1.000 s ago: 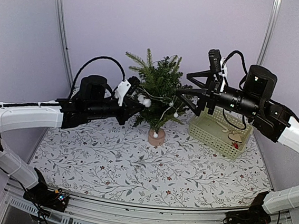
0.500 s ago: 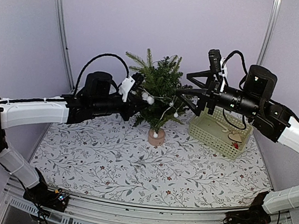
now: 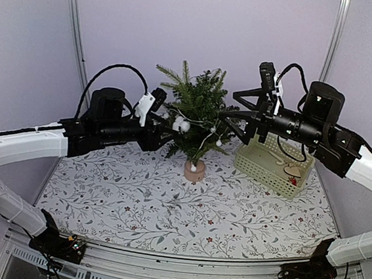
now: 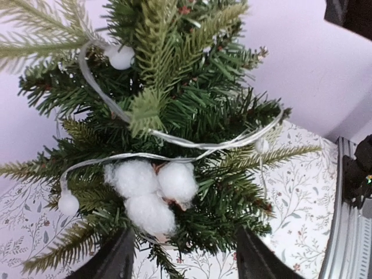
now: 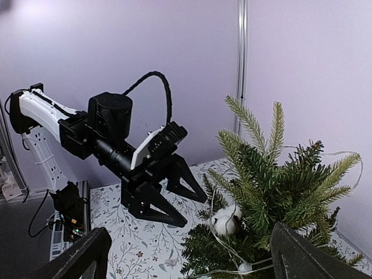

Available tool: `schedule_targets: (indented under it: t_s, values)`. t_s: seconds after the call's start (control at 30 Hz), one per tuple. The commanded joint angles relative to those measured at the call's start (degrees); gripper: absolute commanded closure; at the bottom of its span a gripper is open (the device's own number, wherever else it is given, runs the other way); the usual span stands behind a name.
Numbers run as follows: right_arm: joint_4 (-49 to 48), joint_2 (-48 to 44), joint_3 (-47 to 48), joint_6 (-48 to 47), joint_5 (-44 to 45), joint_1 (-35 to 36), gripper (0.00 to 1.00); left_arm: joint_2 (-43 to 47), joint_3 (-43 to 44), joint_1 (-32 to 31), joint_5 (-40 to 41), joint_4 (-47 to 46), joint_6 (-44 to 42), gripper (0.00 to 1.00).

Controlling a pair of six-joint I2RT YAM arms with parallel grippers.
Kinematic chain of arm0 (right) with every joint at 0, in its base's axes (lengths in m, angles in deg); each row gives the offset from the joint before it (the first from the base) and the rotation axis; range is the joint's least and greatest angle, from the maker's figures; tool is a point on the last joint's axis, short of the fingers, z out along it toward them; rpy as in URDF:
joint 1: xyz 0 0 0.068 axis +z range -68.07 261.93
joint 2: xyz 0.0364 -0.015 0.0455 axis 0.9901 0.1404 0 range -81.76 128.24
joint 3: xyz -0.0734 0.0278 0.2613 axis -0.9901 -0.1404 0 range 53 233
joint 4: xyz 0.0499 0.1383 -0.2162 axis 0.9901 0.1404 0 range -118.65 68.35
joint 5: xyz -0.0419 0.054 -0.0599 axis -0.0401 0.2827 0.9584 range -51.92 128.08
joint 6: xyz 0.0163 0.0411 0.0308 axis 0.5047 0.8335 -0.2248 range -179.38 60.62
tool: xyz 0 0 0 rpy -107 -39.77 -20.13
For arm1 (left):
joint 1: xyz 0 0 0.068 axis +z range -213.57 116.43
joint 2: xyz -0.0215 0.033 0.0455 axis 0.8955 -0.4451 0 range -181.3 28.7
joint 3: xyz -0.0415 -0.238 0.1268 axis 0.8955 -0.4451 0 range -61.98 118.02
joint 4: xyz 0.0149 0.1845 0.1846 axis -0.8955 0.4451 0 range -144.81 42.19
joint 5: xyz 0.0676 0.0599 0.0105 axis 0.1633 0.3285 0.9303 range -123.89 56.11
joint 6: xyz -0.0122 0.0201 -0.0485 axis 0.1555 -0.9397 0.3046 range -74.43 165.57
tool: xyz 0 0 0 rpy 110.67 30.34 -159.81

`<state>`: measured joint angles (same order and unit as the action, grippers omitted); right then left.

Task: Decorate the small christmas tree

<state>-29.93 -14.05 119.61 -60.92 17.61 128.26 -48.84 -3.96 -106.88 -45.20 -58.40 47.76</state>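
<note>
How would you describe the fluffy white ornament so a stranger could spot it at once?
Find the small christmas tree beside the pale green basket. On its side facing the left claw sits the cotton ornament. Unlike the smooth single beads on the ribbon, it is a cluster of three fluffy puffs.

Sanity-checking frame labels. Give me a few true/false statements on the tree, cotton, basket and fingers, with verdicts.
1. The tree stands upright on the table. True.
2. The left fingers are clamped on the cotton cluster. False: the left fingers are open, and the cotton cluster sits in the branches, not gripped.
3. The basket is on the left arm's side of the tree. False: the basket is on the right arm's side.
4. A bead string drapes across the branches. True.
5. The right fingers are open, holding nothing. True.
</note>
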Motion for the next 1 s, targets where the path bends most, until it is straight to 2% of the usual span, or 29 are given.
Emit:
schedule_targets:
  t_s: [0.0, 0.13, 0.33, 0.47, 0.6, 0.7, 0.8, 0.97]
  values:
    - [-0.1, -1.6, -1.4, -0.2, 1.1, -1.6, 0.01, 5.0, -3.6, 0.6, -0.6, 0.0, -0.3, 0.32]
    - [1.2, -1.8, -2.3, 1.2, 0.4, -6.2, 0.01, 8.3, -5.4, 0.7, -0.7, -0.6, 0.4, 0.23]
    - [8.9, -2.4, -4.4, 9.3, -0.6, -19.9, 0.01, 12.9, -8.3, 2.3, -1.4, -0.3, 3.3, 0.16]
    - [13.7, -2.4, -7.0, 11.4, -0.8, -28.5, 0.01, 15.2, -10.1, 4.9, -2.5, -1.1, 6.2, 0.14]
    - [14.3, 0.2, -9.6, 11.6, 1.1, -35.1, 0.04, 15.0, -11.2, 8.9, -5.3, -2.3, 8.6, 0.15]
    - [14.8, 7.4, -8.8, 10.8, 4.8, -38.1, 0.09, 13.9, -11.8, 12.4, -6.8, -4.0, 10.4, 0.15]
    - [16.8, 17.9, -6.0, 8.8, 4.9, -38.8, 0.15, 11.9, -12.5, 16.1, -9.4, -6.0, 12.4, 0.15]
    - [24.2, 30.7, -1.5, 8.2, 8.0, -38.8, 0.26, 8.4, -12.7, 22.3, -14.3, -9.2, 19.4, 0.16]
